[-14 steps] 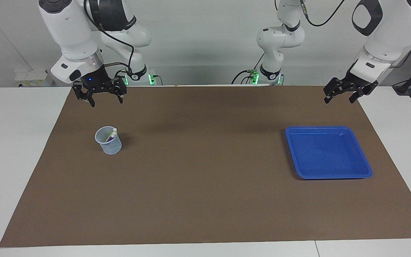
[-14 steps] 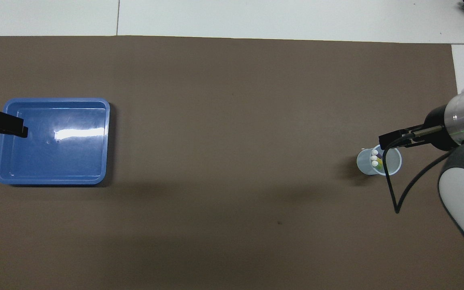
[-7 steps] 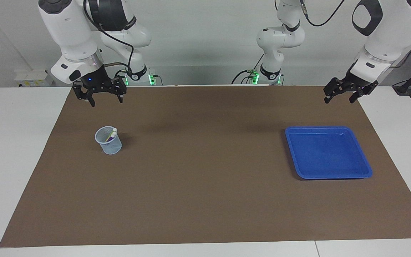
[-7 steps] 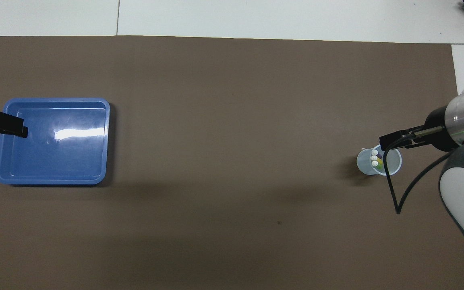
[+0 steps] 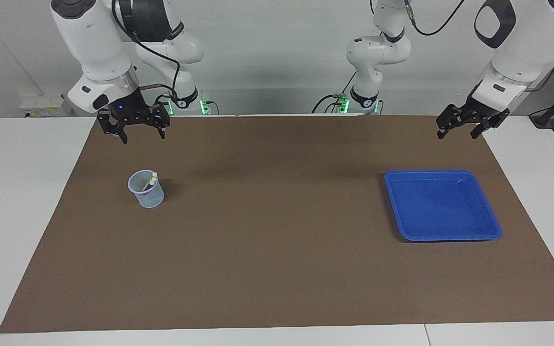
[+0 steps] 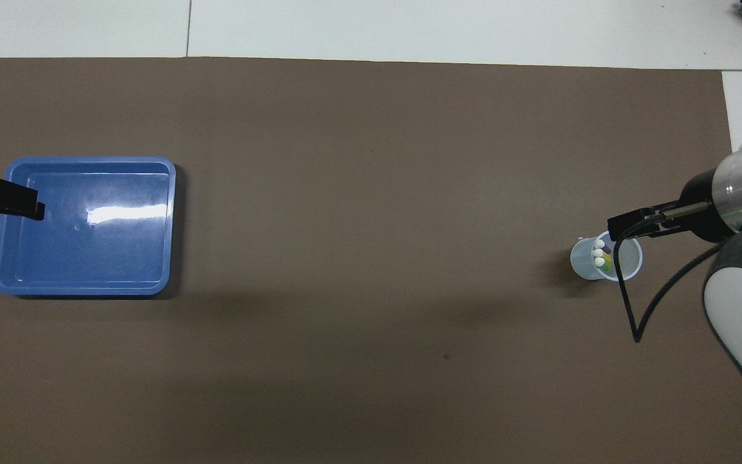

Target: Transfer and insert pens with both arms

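Pens (image 5: 151,180): all three stood together in a pale mesh cup (image 5: 148,193), whitish caps up, toward the right arm's end of the tabletop (image 5: 7,202).
Cup: upright on the brown mat (image 5: 277,240).
Right hand (image 5: 136,129): raised over the mat's edge nearest the robots, fingers spread, empty.
Left hand (image 5: 459,129): raised likewise at the other end, fingers apart, empty.
Blue tray (image 5: 399,211): on the mat at the left arm's end.

No readable text, label, brand, number or sign is showing anywhere on the arms, the desk or the things on it.
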